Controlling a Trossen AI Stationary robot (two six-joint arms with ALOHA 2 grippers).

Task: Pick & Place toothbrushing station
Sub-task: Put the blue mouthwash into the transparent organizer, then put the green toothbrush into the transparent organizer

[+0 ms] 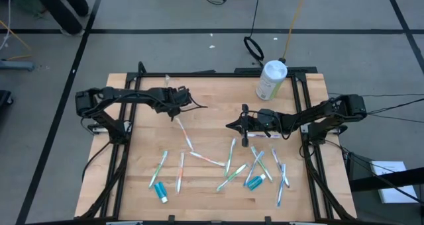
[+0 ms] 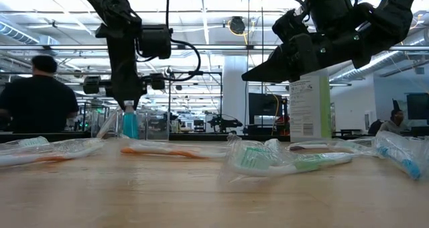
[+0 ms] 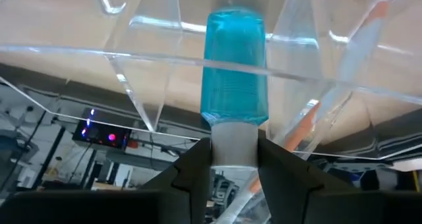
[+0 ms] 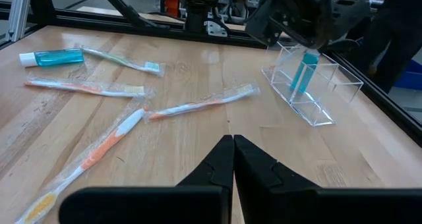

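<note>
The toothbrushing station is a clear plastic holder with compartments [image 4: 310, 95] standing on the wooden table, toward its far left. A blue toothpaste tube [image 3: 234, 72] stands upright in one compartment, white cap up. My left gripper [image 3: 234, 155] is above the holder, shut on that tube. My right gripper [image 4: 233, 145] hangs shut and holding nothing above the table's middle [image 1: 230, 126]. Wrapped toothbrushes [image 1: 228, 157] and two more blue tubes [image 1: 161, 192] lie flat on the near half. My left gripper pinches the tube's white cap end [image 3: 234, 145] between its two fingers [image 3: 198, 165]. The fingers come from above, slanting down. The tube hangs upright below them, its blue body inside the clear holder [image 2: 129, 124]. Whether its lower end rests on the holder's floor, I cannot tell.
A white canister with a green label [image 1: 270, 79] stands at the far right of the table. Loose toothbrushes [image 4: 198, 105] lie between the two grippers. People show in the room behind the table [image 2: 40, 100].
</note>
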